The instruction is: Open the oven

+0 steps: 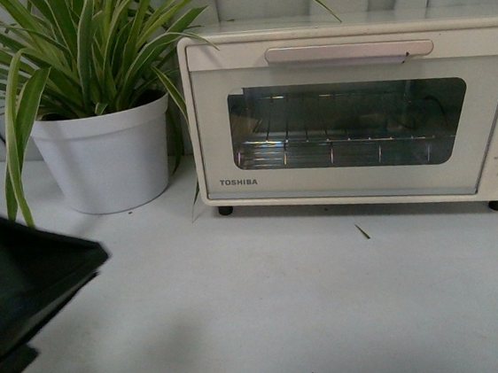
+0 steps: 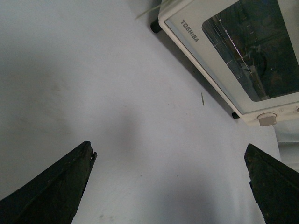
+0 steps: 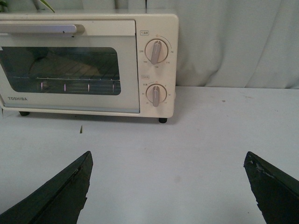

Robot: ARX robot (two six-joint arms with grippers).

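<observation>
Left hand (image 2: 169,156) wide, empty, over desk (image 1: 289,316) | right hand (image 3: 168,161) wide, empty, facing oven (image 3: 88,65) | oven at desk's rear, door (image 1: 350,127) shut | likely spread ready to take bar handle (image 1: 349,52)

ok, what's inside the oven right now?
Through its closed glass door, the oven shows a wire rack. Reflections blur whether anything sits on it; the door frame hides the rest of the cavity.
</observation>
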